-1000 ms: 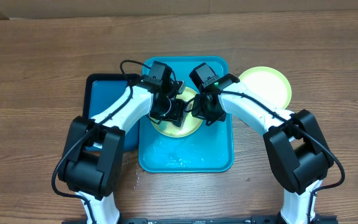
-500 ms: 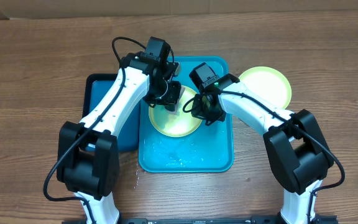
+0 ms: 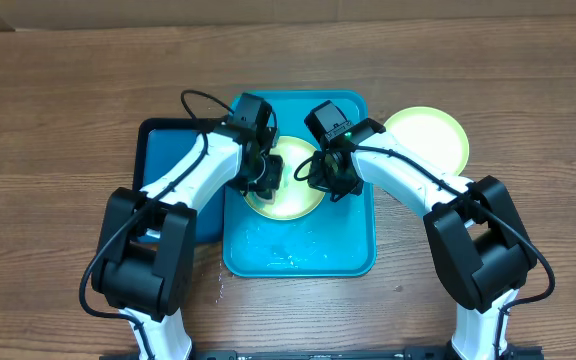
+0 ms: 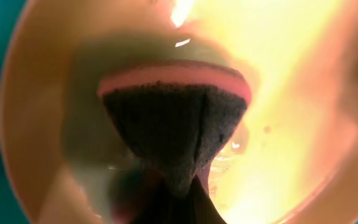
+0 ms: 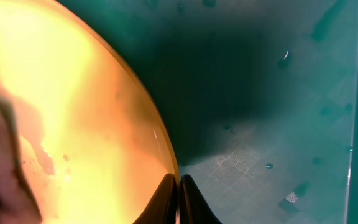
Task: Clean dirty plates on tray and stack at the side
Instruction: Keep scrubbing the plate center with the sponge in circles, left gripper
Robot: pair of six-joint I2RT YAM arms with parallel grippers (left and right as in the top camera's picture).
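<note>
A pale yellow-green plate [image 3: 294,197] lies on the turquoise tray [image 3: 298,250]. My left gripper [image 3: 265,174] is shut on a sponge [image 4: 173,124] with a pink layer and a dark scouring face, pressed onto the wet plate [image 4: 303,93] at its left part. My right gripper [image 5: 179,186] is shut on the plate's right rim [image 5: 73,93], over the tray floor [image 5: 278,93]; it also shows in the overhead view [image 3: 320,178]. A second yellow-green plate [image 3: 428,135] sits on the table to the right of the tray. The light blue plate is not visible.
A smaller dark-blue tray [image 3: 168,160] lies against the turquoise tray's left side, under my left arm. Water and small specks sit on the turquoise tray's near floor [image 3: 278,255]. Wooden table surrounds everything.
My left gripper with the sponge rose toward the plate's far-left rim, then came back down onto the plate's left part. The right gripper and plate stayed put.
</note>
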